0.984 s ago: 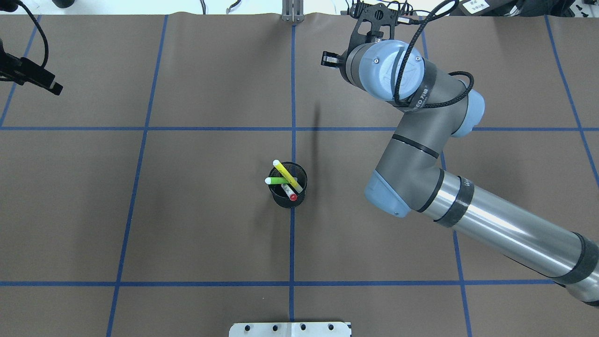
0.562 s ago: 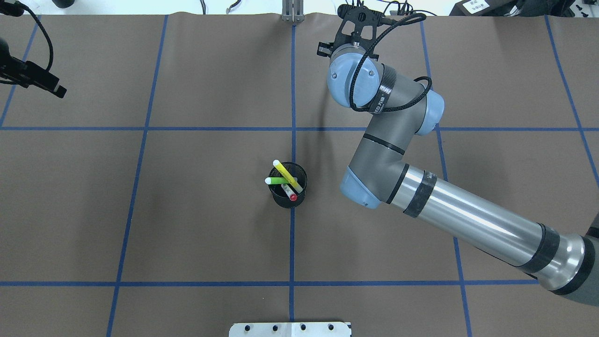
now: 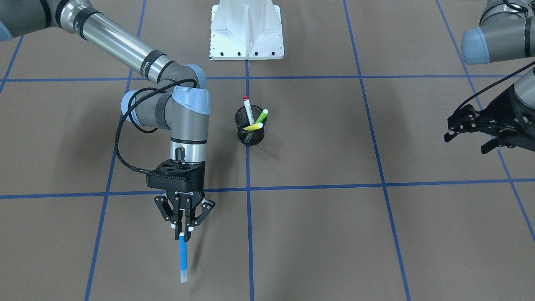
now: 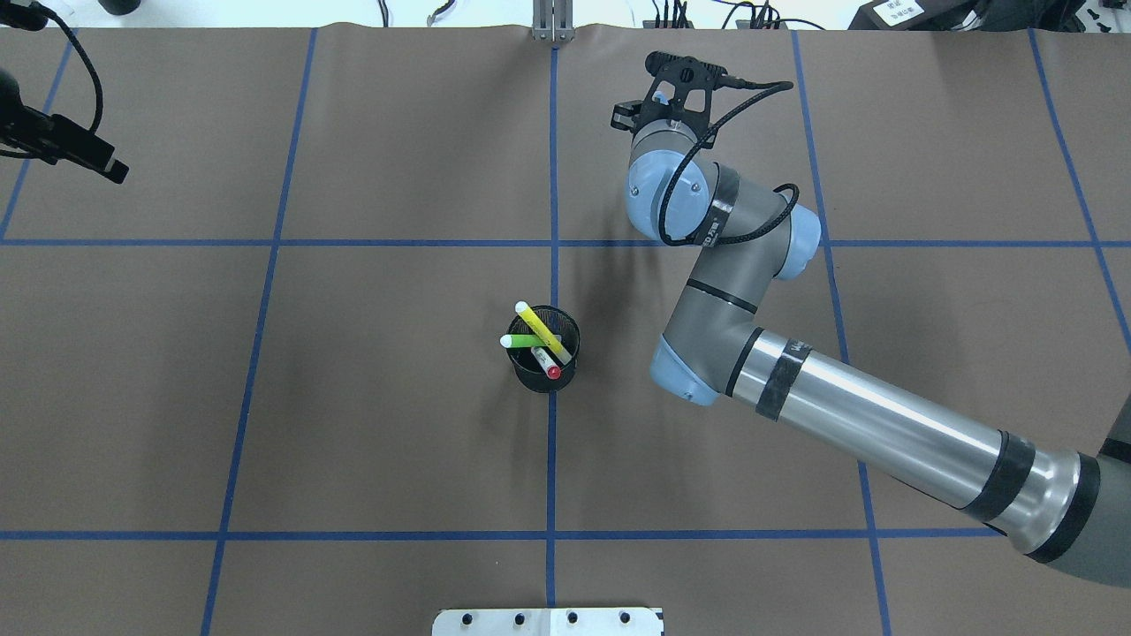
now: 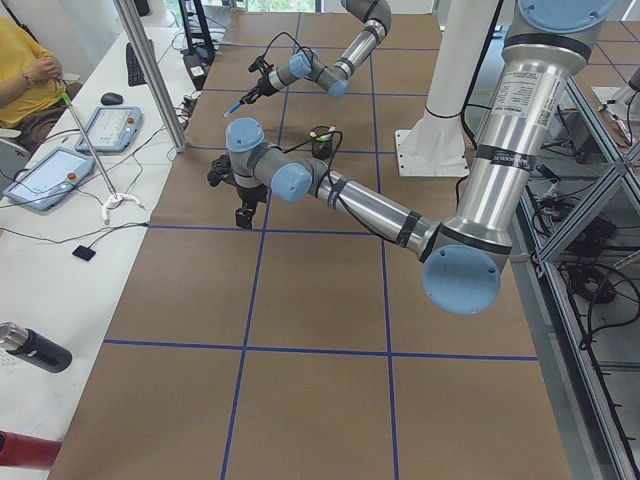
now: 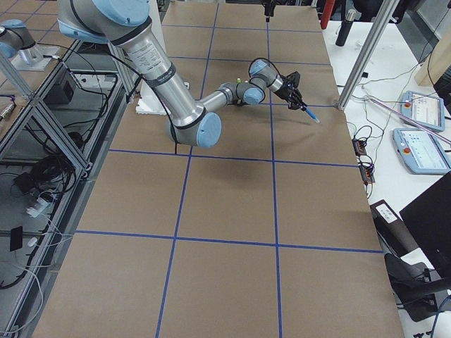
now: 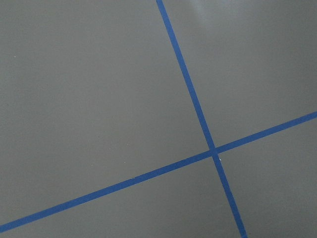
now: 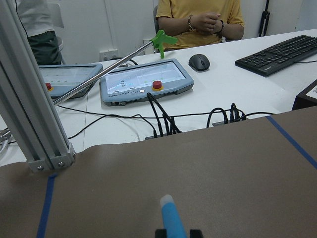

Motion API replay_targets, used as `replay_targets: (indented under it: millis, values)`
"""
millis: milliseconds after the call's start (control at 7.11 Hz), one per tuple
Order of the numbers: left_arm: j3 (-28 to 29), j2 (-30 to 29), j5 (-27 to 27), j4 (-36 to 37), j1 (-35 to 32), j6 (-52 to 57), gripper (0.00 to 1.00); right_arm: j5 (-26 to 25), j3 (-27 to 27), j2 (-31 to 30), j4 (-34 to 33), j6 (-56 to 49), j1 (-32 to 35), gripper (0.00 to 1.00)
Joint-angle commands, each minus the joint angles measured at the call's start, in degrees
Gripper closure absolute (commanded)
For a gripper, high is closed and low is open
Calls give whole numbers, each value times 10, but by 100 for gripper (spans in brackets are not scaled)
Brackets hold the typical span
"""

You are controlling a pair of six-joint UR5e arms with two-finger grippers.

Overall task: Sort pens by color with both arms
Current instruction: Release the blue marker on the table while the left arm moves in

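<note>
Currently the right end effector (image 3: 182,232) pinches the blue pen (image 3: 182,258), well apart from the cup (image 3: 250,137) holding three pens (image 3: 255,126); the left end effector (image 3: 465,144) is spread.

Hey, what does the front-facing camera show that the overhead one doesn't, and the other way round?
Front-facing only: the black two-finger right gripper shut on a slim blue marker pen; overhead, the grey right arm largely hides them. Overhead only: a grey metal post at the brown table's far edge. Both: the black mesh cup holding the red-capped white pen, green pen and yellow pen.
</note>
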Motion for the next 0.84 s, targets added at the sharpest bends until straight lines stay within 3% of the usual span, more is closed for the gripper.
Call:
replay_targets:
  millis: [0, 281, 422, 703]
  values:
    - [0, -8, 0, 0, 0, -9, 0, -18, -12, 0, 5, 6, -19, 63]
    - [-1, -11, 0, 0, -1, -9, 0, -11, -12, 0, 29, 22, -19, 17]
    - [-2, -11, 0, 0, -1, -10, 0, 10, -8, 1, 30, 26, -13, 5]
    - [-7, -17, 0, -1, 0, -35, 0, 111, 9, 2, 29, 29, 16, 2]
